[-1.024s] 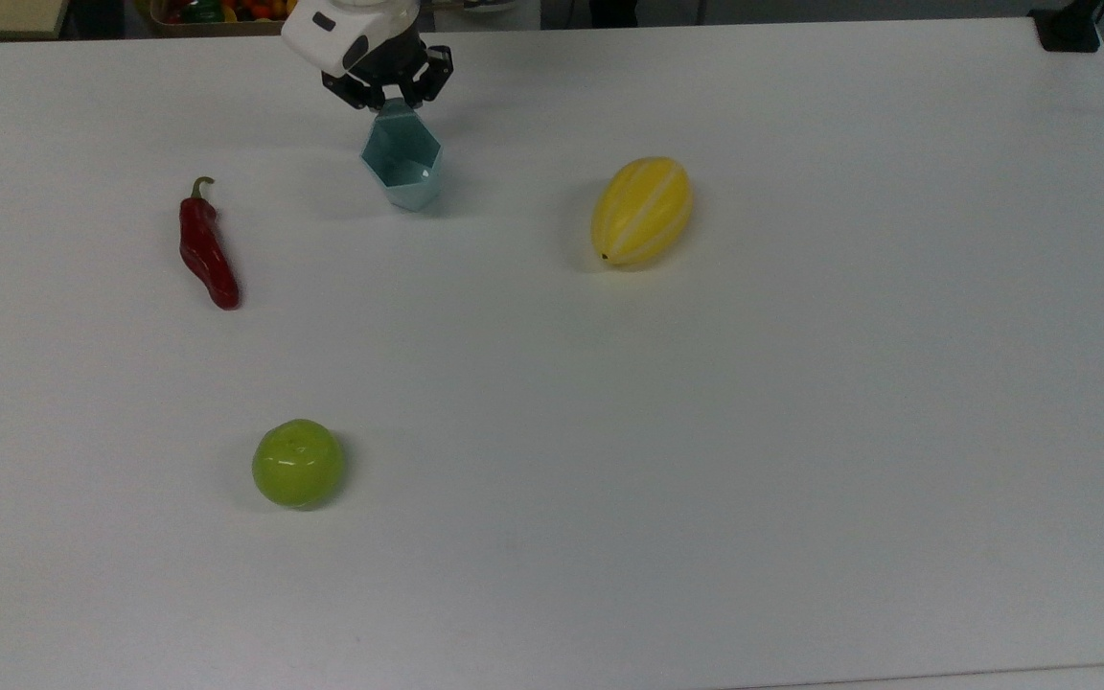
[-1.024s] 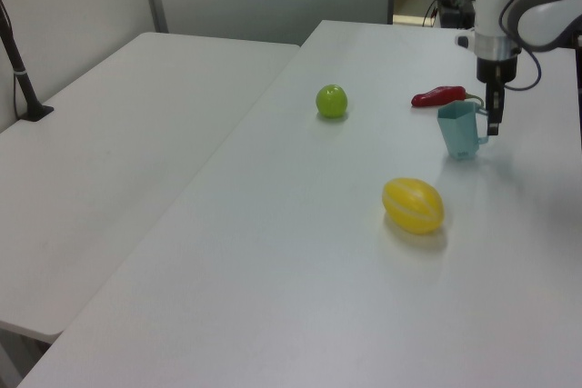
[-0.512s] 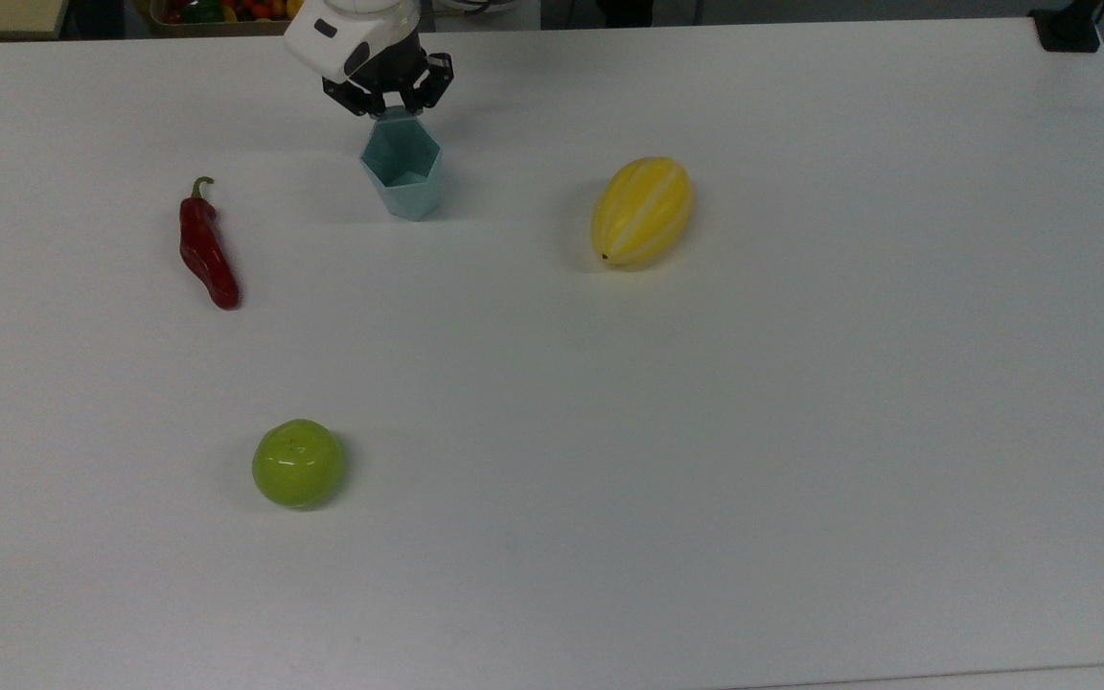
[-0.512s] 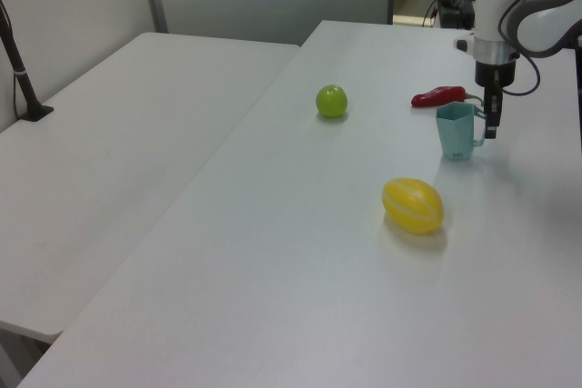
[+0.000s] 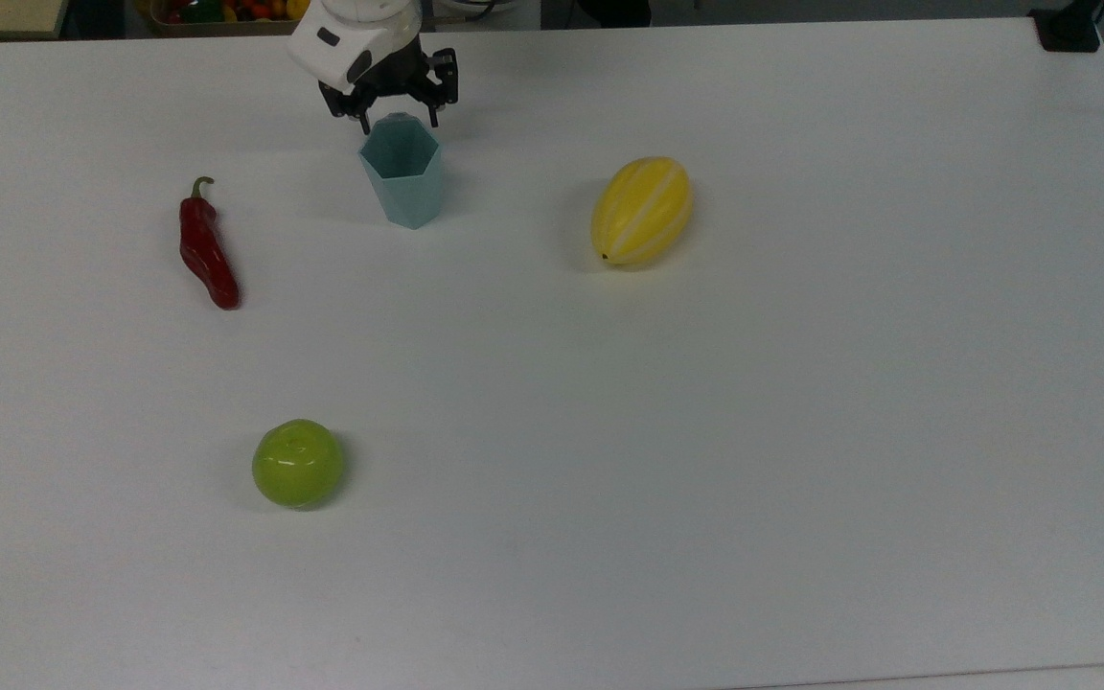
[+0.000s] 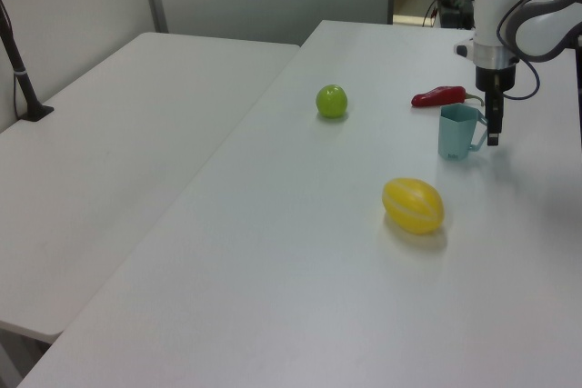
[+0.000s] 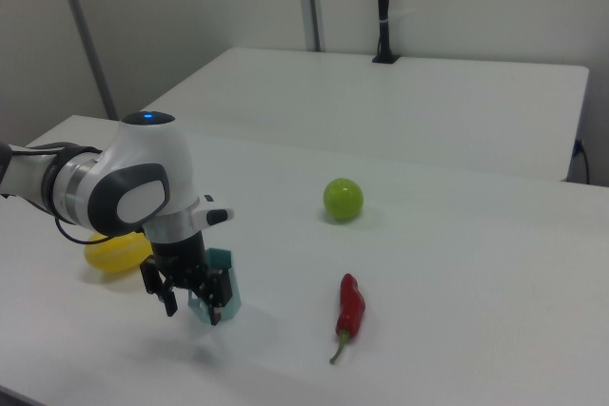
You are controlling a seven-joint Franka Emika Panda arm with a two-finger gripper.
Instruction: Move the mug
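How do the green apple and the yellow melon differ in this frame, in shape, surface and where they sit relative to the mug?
The green apple is round and smooth; the yellow melon is oval with pale lengthwise stripes. The melon looks larger than the apple. In the top view, the melon lies right of the mug at about its level, while the apple sits well below the mug, slightly left. Both rest untouched on the white table, apart from the gripper.

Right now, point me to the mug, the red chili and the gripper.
mug (image 5: 403, 187), top view, on its front faceted wall.
red chili (image 5: 206, 251), top view, mid-body.
gripper (image 5: 396, 107), top view, midway between the fingertips, open, straddling the mug's far rim.
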